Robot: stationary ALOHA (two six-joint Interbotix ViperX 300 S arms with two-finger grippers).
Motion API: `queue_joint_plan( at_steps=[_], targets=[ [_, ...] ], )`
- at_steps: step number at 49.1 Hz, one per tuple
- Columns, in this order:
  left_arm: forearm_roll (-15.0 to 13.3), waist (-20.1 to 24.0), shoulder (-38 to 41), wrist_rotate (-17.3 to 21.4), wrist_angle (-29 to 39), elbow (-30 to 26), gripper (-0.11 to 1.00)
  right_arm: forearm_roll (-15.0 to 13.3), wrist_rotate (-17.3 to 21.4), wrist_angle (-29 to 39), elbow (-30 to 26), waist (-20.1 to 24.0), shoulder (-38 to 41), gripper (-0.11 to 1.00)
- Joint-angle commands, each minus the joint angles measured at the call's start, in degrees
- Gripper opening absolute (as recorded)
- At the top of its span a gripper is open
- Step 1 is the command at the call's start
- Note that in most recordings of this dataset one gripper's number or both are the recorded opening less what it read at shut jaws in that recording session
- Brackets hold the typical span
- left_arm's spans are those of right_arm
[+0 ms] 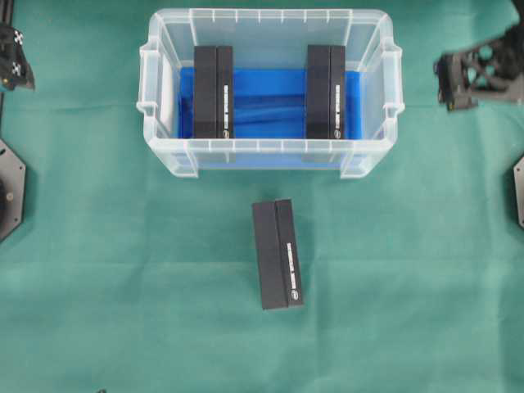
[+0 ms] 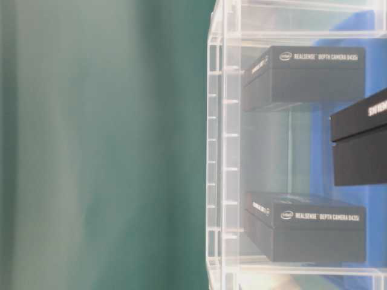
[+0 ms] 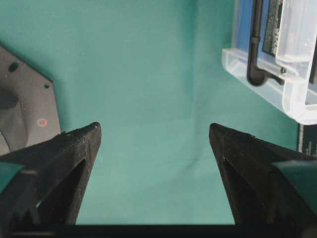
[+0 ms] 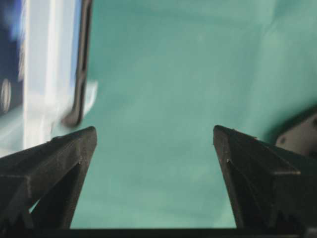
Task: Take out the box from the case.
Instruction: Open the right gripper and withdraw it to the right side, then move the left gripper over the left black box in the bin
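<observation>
The case (image 1: 270, 15) is a clear plastic tub at the back middle of the green cloth, with a blue cloth (image 1: 270, 98) on its bottom. Two black boxes lie inside it, one on the left (image 1: 213, 92) and one on the right (image 1: 326, 92). A third black box (image 1: 277, 254) lies outside on the table, in front of the case. My left gripper (image 1: 16, 64) hangs at the far left edge and my right gripper (image 1: 463, 78) at the far right, both away from the case. In both wrist views the jaws stand wide open, left (image 3: 155, 131) and right (image 4: 154, 131), over bare cloth.
The left wrist view shows a corner of the case (image 3: 267, 79) at upper right and the grey arm base (image 3: 25, 106) at left. The case wall (image 4: 49, 74) fills the left side of the right wrist view. Arm bases (image 1: 8, 188) flank the table.
</observation>
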Motion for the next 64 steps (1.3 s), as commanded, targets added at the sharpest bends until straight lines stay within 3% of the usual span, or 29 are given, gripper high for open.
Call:
queue_joint_plan(
  at_steps=[1, 8, 40, 52, 64],
  targets=[
    [0.0, -0.1, 0.2, 0.0, -0.2, -0.7, 0.9, 0.4, -2.7, -1.1, -0.5, -3.7, 0.4, 0.94],
    [0.0, -0.1, 0.2, -0.2, -0.2, -0.7, 0.9, 1.0, -5.5, -1.8, -0.9, -6.4, 1.7, 0.94],
    [0.0, -0.9, 2.4, -0.9, -3.0, -1.4, 0.9, 2.2, -5.4, -1.9, -0.5, -6.4, 1.4, 0.94],
    [0.0, -4.2, 11.5, -1.1, -4.7, -6.7, 0.9, 2.4, -5.4, -1.8, -0.5, -6.4, 1.3, 0.94],
    [0.3, -7.2, 23.0, -1.7, -5.4, -17.1, 0.9, 2.2, -5.8, -1.9, -0.5, -6.4, 1.3, 0.94]
  ],
)
